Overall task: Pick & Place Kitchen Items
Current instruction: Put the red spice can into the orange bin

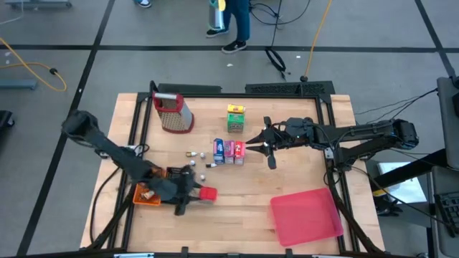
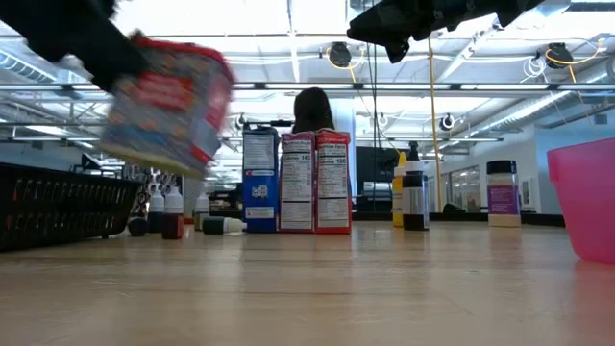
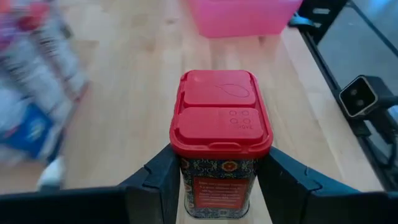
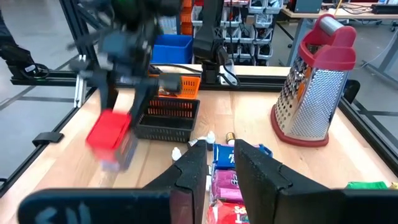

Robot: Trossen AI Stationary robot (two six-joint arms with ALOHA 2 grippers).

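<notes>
Two dark jointed arms; left gripper (image 3: 217,180) fingers black, angular, matte.

Bright overhead lighting (moving tin (image 2: 168,101) blurred).

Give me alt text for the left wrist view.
The left gripper holds a red-lidded spice tin between its dark fingers, above the wooden table. A pink bin sits beyond it, with blurred cartons to one side.
</notes>
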